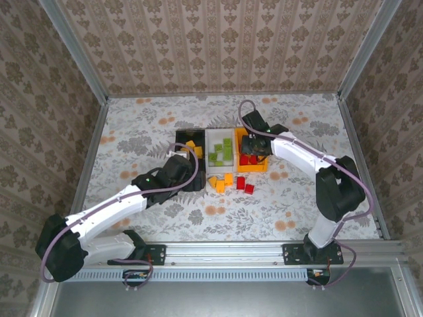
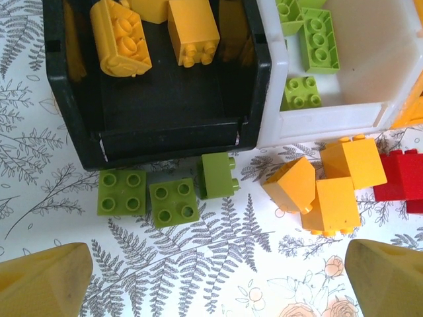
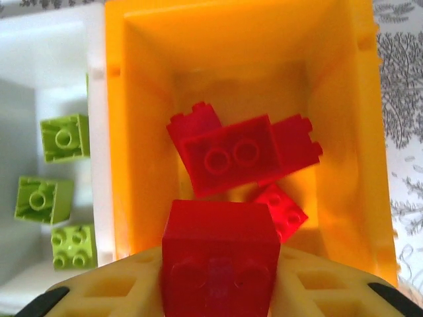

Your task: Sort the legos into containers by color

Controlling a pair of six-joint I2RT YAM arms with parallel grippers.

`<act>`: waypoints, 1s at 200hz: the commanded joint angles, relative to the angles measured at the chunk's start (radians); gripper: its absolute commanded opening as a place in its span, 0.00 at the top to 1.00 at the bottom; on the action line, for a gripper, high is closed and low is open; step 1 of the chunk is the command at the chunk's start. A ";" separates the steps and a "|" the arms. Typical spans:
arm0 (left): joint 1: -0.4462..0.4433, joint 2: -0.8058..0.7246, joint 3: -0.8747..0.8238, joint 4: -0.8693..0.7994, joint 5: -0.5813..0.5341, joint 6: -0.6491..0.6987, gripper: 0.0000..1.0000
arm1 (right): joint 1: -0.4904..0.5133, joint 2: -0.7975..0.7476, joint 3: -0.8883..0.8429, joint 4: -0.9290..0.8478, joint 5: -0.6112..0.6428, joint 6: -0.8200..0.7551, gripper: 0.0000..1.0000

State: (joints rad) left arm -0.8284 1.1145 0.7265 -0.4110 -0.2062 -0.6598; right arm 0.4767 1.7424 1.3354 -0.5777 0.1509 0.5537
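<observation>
Three containers stand side by side: a black bin [image 1: 180, 137] with orange-yellow legos [image 2: 192, 30], a white bin [image 1: 213, 136] with green legos [image 3: 64, 137], and an orange bin [image 1: 238, 164] with red legos [image 3: 228, 155]. My right gripper [image 3: 218, 290] hangs over the orange bin, shut on a red lego [image 3: 218, 251]. My left gripper [image 2: 215, 284] is open above the table in front of the black bin. Ahead of it lie three olive-green legos [image 2: 173, 200], three orange-yellow legos [image 2: 334, 205] and a red lego [image 2: 400, 185].
In the top view the loose orange-yellow legos [image 1: 223, 182] and red legos [image 1: 245, 187] lie just in front of the white and orange bins. Patterned walls and metal rails enclose the flowered tabletop [image 1: 297, 211], which has free room left, right and near the arm bases.
</observation>
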 commanded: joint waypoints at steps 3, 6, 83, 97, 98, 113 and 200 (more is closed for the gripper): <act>0.010 -0.018 -0.019 0.003 0.015 -0.018 0.00 | -0.006 0.049 0.076 0.008 0.006 0.006 0.52; 0.009 -0.018 -0.020 0.002 0.015 -0.018 0.00 | -0.006 0.055 0.082 0.006 0.007 0.006 0.49; 0.040 -0.018 -0.035 -0.049 -0.028 -0.020 0.11 | 0.003 -0.064 0.030 0.058 -0.036 0.035 0.26; 0.063 0.001 -0.048 -0.042 -0.022 -0.009 0.18 | 0.007 -0.102 -0.012 0.081 -0.043 0.046 0.26; 0.065 0.002 -0.048 -0.042 -0.022 -0.009 0.18 | 0.008 -0.104 -0.015 0.082 -0.044 0.047 0.26; 0.086 0.035 -0.061 -0.028 -0.028 0.008 0.21 | 0.008 -0.134 -0.056 0.095 -0.054 0.058 0.26; 0.207 0.134 -0.136 0.103 -0.027 0.016 0.33 | 0.008 -0.198 -0.117 0.109 -0.048 0.060 0.26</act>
State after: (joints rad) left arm -0.6388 1.2312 0.5987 -0.3584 -0.2264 -0.6514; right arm 0.4786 1.5898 1.2282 -0.4808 0.1009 0.6060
